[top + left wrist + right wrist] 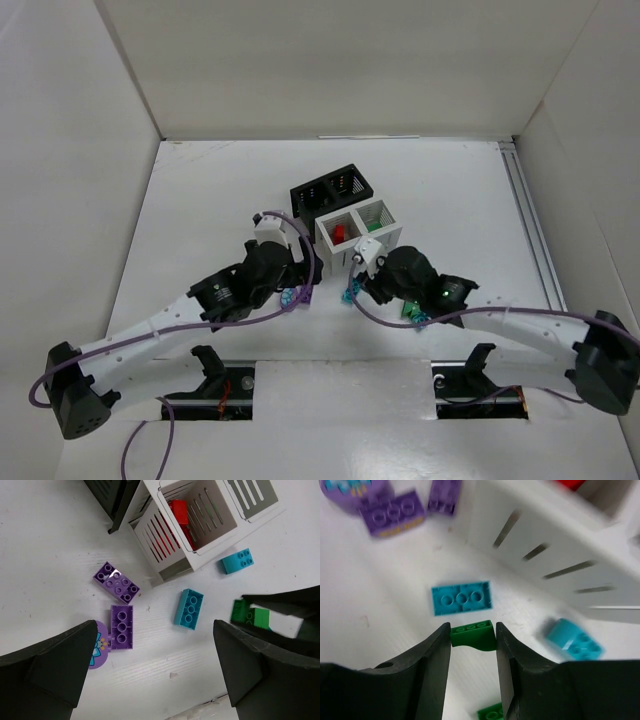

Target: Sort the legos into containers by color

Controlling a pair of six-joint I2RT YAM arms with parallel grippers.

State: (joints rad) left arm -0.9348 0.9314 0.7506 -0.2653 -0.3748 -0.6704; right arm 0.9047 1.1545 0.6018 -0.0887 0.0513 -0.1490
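Right tool (473, 629) pinches a green brick (472, 637) end to end, long axis spanning the jaws — the white bin (560, 540) lies just ahead, its green-stocked compartment (388, 212) on the right half. Left tool (154, 630) spread wide, hovering over purple bricks (121, 626) on the surface (60, 540) — farther from that compartment

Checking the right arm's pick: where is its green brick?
Right wrist view, centre bottom: the green brick sits between the fingers of the right gripper, touching both, below the long teal brick, white bin beyond.

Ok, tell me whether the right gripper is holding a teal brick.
No, the right gripper pinches a green brick; a teal brick lies loose beyond it.
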